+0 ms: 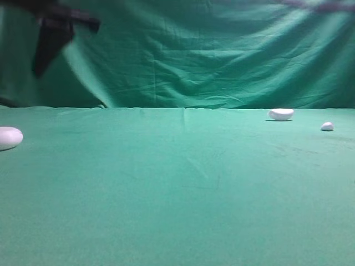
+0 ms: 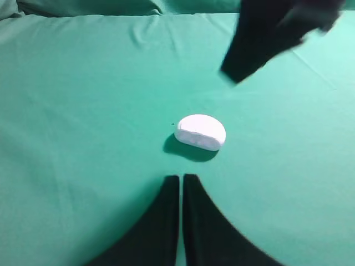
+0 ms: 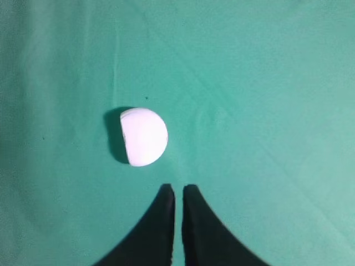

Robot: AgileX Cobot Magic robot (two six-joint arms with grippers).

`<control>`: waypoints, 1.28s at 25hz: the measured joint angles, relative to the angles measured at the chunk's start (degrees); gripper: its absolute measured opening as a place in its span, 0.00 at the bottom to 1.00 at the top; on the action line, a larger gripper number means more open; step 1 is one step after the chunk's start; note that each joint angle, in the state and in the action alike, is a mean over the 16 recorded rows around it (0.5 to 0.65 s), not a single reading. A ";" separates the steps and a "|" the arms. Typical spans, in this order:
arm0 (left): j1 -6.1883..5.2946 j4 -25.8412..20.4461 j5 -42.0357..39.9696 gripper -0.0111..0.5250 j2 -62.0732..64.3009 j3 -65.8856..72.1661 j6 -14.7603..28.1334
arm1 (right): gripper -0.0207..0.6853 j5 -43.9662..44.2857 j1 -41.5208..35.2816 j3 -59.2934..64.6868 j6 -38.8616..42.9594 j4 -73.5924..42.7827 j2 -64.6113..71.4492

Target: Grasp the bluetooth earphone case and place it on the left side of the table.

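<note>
**Bluetooth earphone case** [image 1: 10, 137]: smooth, white, rounded oblong, lying on the green table [image 1: 183, 188] at its far left edge. In the left wrist view the case [image 2: 201, 132] shows a faint seam below its domed top and lies just ahead of the left pincer [image 2: 181, 178], slightly to its right, not touching. That pincer's fingers are together, holding nothing. A blurred dark shape [image 2: 272, 36] crosses farther ahead and to the right. The right pincer [image 3: 178, 189] is likewise together and empty. A white bean-shaped piece [image 3: 143, 136] lies just ahead and left of it. A tiny white pebble [image 1: 327, 126] lies near the bean-shaped piece [image 1: 281, 114].
</note>
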 joint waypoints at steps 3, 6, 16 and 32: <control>0.00 0.00 0.00 0.02 0.00 0.00 0.00 | 0.04 1.04 -1.21 1.77 0.12 -0.80 -4.10; 0.00 0.00 0.00 0.02 0.00 0.00 0.00 | 0.03 1.32 -3.01 5.67 0.29 -1.08 -9.06; 0.00 0.00 0.00 0.02 0.00 0.00 0.00 | 0.03 1.41 -10.45 30.06 2.42 -1.07 -31.05; 0.00 0.00 0.00 0.02 0.00 0.00 0.00 | 0.03 0.60 -13.51 59.73 5.93 -5.37 -66.11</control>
